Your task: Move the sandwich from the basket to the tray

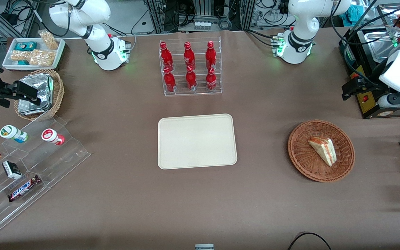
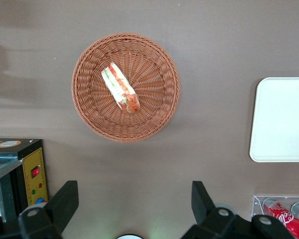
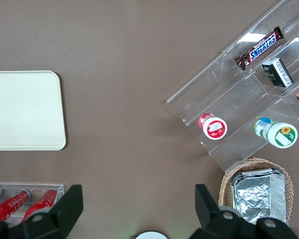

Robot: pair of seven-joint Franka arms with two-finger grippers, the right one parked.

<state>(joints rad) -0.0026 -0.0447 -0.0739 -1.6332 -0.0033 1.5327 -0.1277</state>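
- Currently the sandwich [image 1: 323, 150] lies flat in the reddish-brown wicker basket [image 1: 304, 161], long axis slanting, narrow end pointing toward the front camera
- Sideways from the basket, at mid-table, sits the bare cream tray [image 1: 197, 141], well apart from it
- Up above the table, the left gripper [image 2: 132, 206] hangs with fingers [image 2: 65, 201] spread wide, holding nothing
- Red cola bottles [image 1: 188, 66] stand in a clear rack farther from the camera than the tray

brown-covered table [image 1: 116, 194]; on it cream tray [image 1: 197, 141] at centre, reddish wicker basket [image 1: 302, 158] toward working arm's end, clear bottle rack [image 1: 190, 68], stepped acrylic stand [image 1: 43, 163], tan basket [image 1: 58, 92]. gripper [image 2: 134, 199] above table, fingers apart.
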